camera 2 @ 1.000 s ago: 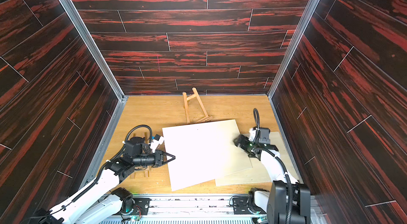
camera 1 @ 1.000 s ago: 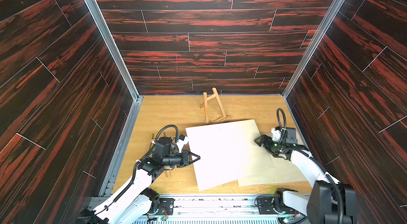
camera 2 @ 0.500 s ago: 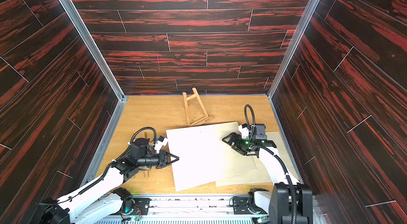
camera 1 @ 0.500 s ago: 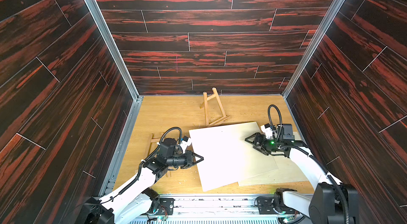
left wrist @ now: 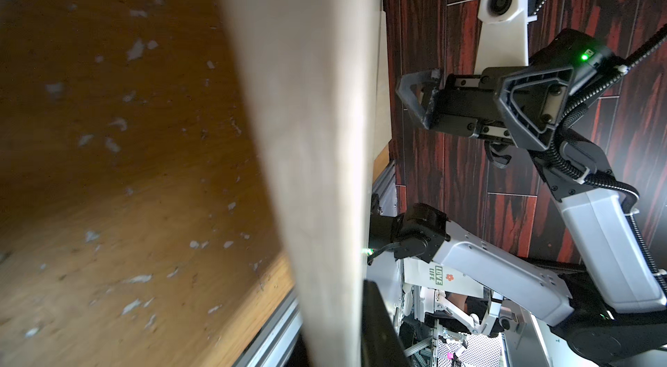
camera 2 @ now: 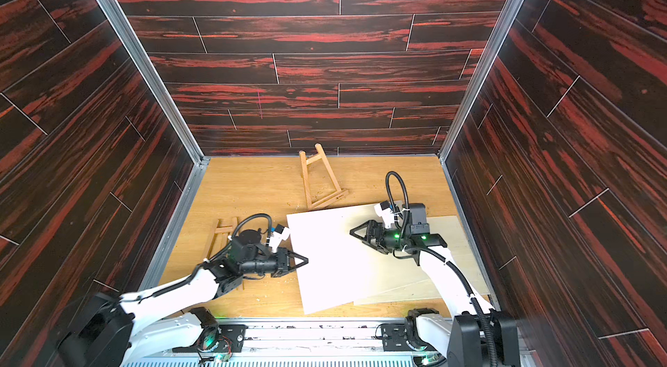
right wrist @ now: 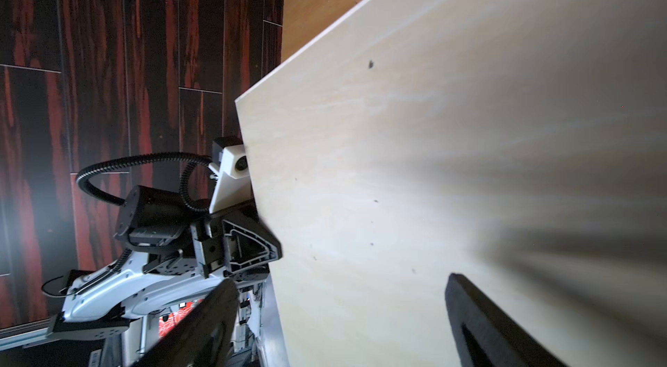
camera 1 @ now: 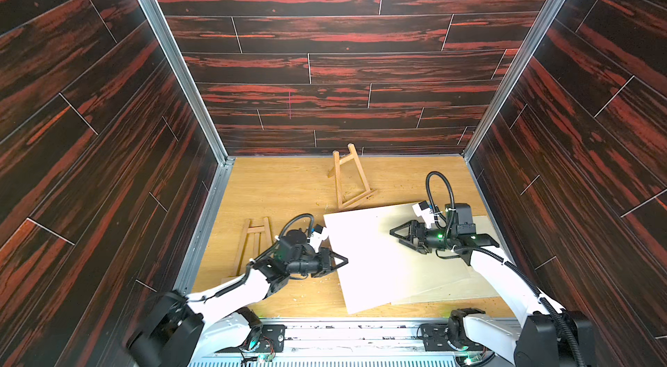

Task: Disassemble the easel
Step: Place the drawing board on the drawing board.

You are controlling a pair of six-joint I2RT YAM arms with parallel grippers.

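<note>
Compared with a second ago, the board (camera 1: 368, 257) is shifted to the right across the desk (camera 1: 281, 188). The left jaws are carried with it by the left arm (camera 1: 234, 289) and are closed on its left edge. The right arm (camera 1: 494, 267) is brought in from the board's right edge. Its jaws are now held wide apart above the board's middle, with nothing between them.

From this it is judged that the board is being dragged clear and no joint is being worked (the real taking-apart seems still ahead). The easel frame (camera 1: 338, 181) is left lying flat at far centre, cross-bars still joined, its near end just beside the board's far edge. A second frame (camera 1: 257, 229) lies at the left, partly hidden by the left arm.

The desk is pale wood and is strewn with small chips (left wrist: 133, 51). A beige sheet (camera 1: 451, 286) is partly covered by the board at the right. The space is closed in on three sides by dark, red-streaked plank walls (camera 1: 325, 58), and a metal rail (camera 1: 361, 325) runs along the near edge.
</note>
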